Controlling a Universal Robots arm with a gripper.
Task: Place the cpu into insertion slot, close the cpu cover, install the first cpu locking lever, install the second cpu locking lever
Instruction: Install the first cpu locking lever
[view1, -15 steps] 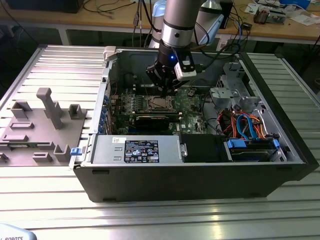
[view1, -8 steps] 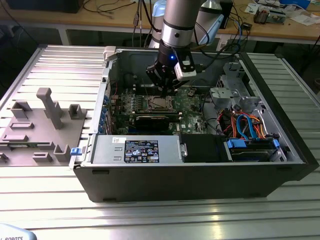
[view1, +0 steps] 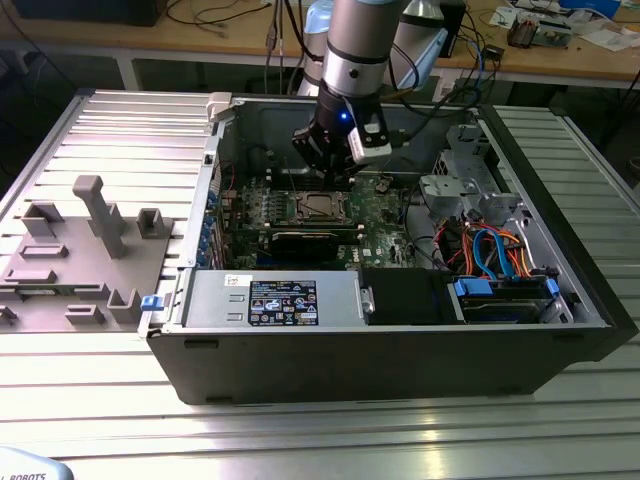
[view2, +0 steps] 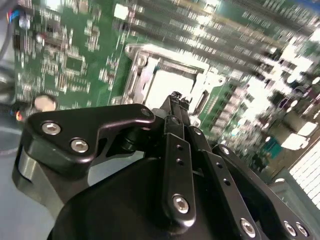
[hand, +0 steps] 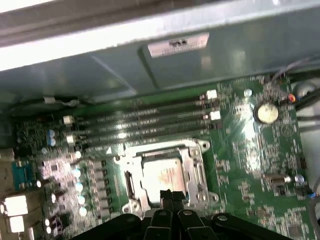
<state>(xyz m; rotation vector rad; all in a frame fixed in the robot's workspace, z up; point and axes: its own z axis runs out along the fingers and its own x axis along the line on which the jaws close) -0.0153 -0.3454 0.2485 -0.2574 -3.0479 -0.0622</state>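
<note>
an open computer case (view1: 400, 340) lies on a ribbed metal table (view1: 120, 130), and the arm reaches down into it from the far side. the gripper (view1: 330, 172) hangs just above the green motherboard (view1: 385, 205), over the far edge of the insertion slot (view1: 317, 206), which sits near the middle of the board.

in both wrist views the fingertips (view2: 176, 99) are pressed together with no gap showing and nothing between them (a thin black point, really). the gripper (hand: 169, 196) hovers at the socket's near rim in the first wrist view; whether it touches the metal i cannot tell.

the cpu (hand: 162, 173) lies flat inside the insertion slot (hand: 162, 175), its pale silver top showing through the square window of the cpu cover (hand: 196, 167), which is folded down flat around it. the same seated cpu (view2: 172, 82) shows in the second wrist view, framed by the cover's shiny metal. the locking levers are too blurred to make out.

long black memory slots (hand: 140, 125) run along the board just beyond the socket, toward the case wall, and a round coin battery (hand: 266, 113) sits well off to one side. a grey fixture block (view1: 75, 255) stands on the table at the exterior view's left, well apart from the case.
</note>
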